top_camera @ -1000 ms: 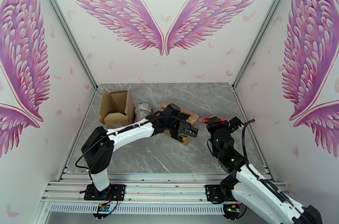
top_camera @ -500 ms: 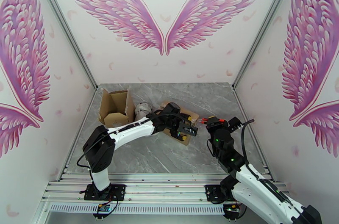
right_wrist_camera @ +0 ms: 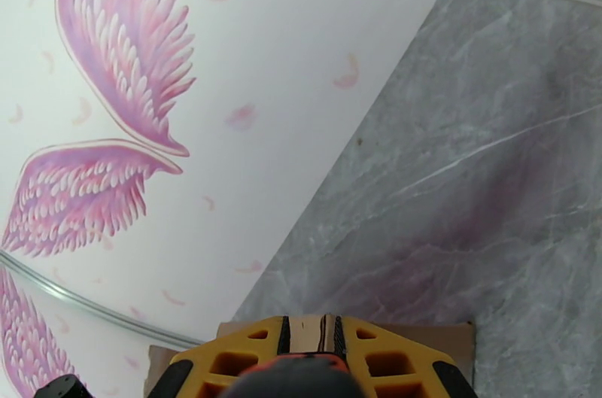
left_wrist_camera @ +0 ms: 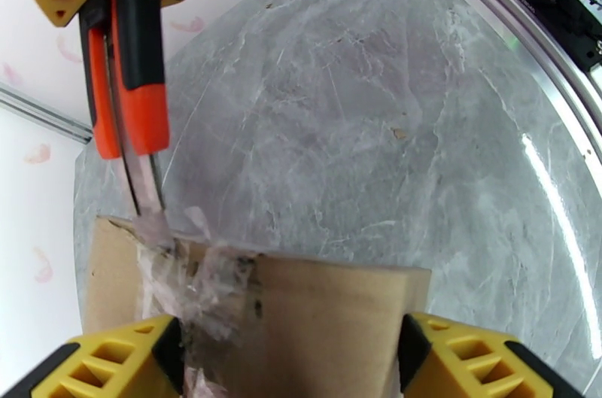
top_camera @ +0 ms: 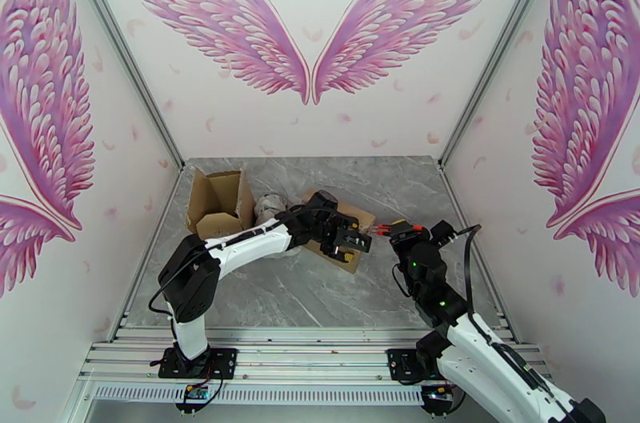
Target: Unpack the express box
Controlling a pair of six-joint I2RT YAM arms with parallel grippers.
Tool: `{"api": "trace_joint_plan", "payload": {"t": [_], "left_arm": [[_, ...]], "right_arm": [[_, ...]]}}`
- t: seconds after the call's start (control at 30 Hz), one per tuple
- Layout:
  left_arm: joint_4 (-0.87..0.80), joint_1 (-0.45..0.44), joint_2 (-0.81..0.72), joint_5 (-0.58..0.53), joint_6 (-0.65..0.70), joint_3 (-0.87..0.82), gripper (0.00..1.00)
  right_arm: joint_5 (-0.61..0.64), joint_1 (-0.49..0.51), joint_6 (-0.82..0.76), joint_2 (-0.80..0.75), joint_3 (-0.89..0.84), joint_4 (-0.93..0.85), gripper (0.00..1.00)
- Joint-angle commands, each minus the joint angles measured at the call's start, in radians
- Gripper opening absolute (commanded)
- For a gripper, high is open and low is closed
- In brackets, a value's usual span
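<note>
The express box is a flat brown carton with wrinkled clear tape, lying mid-table. My left gripper reaches over its near end. In the left wrist view the yellow fingers stand wide on either side of the carton. My right gripper is shut on an orange-and-black cutter that points left. The cutter's blade tip meets the taped corner of the box. In the right wrist view the cutter handle sits between the right gripper's fingers, with the box edge behind them.
An open, upright cardboard carton stands at the back left. A grey-white wrapped bundle lies between it and the express box. Aluminium rails line the table's sides, with the wall close behind. Bare marble lies in front of the box.
My left gripper's jaws have narrowed around the box, and it has shifted slightly left and back. My right gripper has edged left, bringing the cutter tip onto the box.
</note>
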Motion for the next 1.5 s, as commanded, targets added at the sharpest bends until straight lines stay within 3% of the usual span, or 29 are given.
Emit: {"api": "trace_joint_plan", "payload": {"t": [0.0,0.13,0.4,0.67,0.9,1.17,1.47], "left_arm": [[0.083,0.024,0.021,-0.02,-0.04,0.043,0.76],[0.082,0.025,0.017,-0.023,-0.06,0.044,0.75],[0.105,0.025,-0.002,-0.06,-0.093,0.021,0.75],[0.14,0.023,-0.02,-0.064,-0.096,-0.009,0.78],[0.301,0.018,-0.07,-0.11,-0.133,-0.091,0.97],[0.314,0.016,-0.021,-0.121,-0.172,-0.032,0.97],[0.302,0.042,0.019,-0.2,-0.264,0.015,0.94]], "right_arm": [[-0.234,-0.003,0.033,-0.003,0.034,-0.128,0.0],[-0.295,-0.014,0.032,0.021,0.068,-0.194,0.0],[-0.285,-0.017,-0.057,0.052,0.198,-0.381,0.0],[-0.324,-0.047,0.03,0.056,0.17,-0.394,0.0],[-0.341,-0.093,0.086,0.015,0.147,-0.431,0.0],[-0.475,-0.131,0.093,0.101,0.155,-0.347,0.0],[-0.68,-0.181,0.059,0.111,0.191,-0.401,0.0]]}}
